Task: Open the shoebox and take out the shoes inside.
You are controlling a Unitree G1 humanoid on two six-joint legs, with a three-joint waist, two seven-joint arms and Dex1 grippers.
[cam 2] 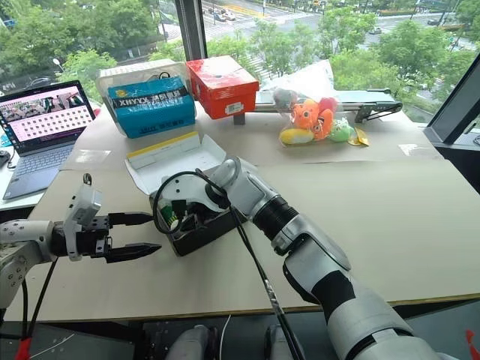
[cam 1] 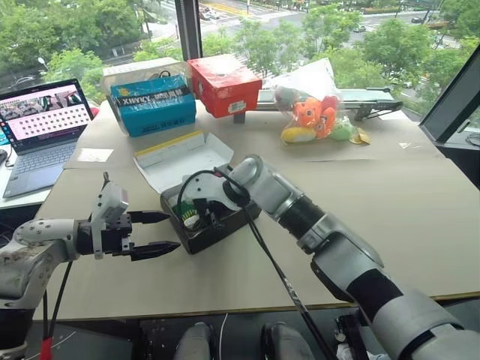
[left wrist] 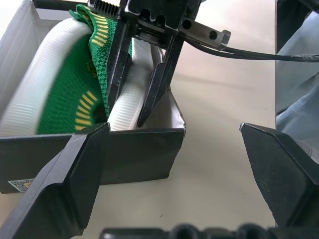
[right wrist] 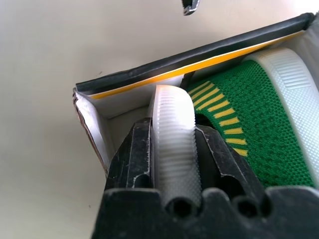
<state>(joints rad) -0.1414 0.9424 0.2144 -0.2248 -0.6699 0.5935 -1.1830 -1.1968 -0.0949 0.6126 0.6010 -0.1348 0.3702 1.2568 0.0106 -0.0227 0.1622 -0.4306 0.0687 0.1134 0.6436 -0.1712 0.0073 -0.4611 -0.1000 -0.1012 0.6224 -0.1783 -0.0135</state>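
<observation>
The right pincer (right wrist: 175, 149) pinches the white sole edge of a shoe (left wrist: 65, 104) in the box (cam 1: 217, 229); the shoe looks light, soft and rubbery. The left pincer (cam 1: 154, 232) is released, near the box.

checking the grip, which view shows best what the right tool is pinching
The right wrist view: the right tool clamps the ribbed white sole of a green knit shoe up close. The left wrist view shows it side-on; the eye views show little.

Shoebox (cam 2: 196, 225) sits open, lid flopped back on the table (cam 2: 420, 225). Right gripper (cam 2: 189, 217) is dipped inside by the green shoes (cam 2: 168, 213). Left gripper (cam 2: 147, 233) hangs spread just beside it.
</observation>
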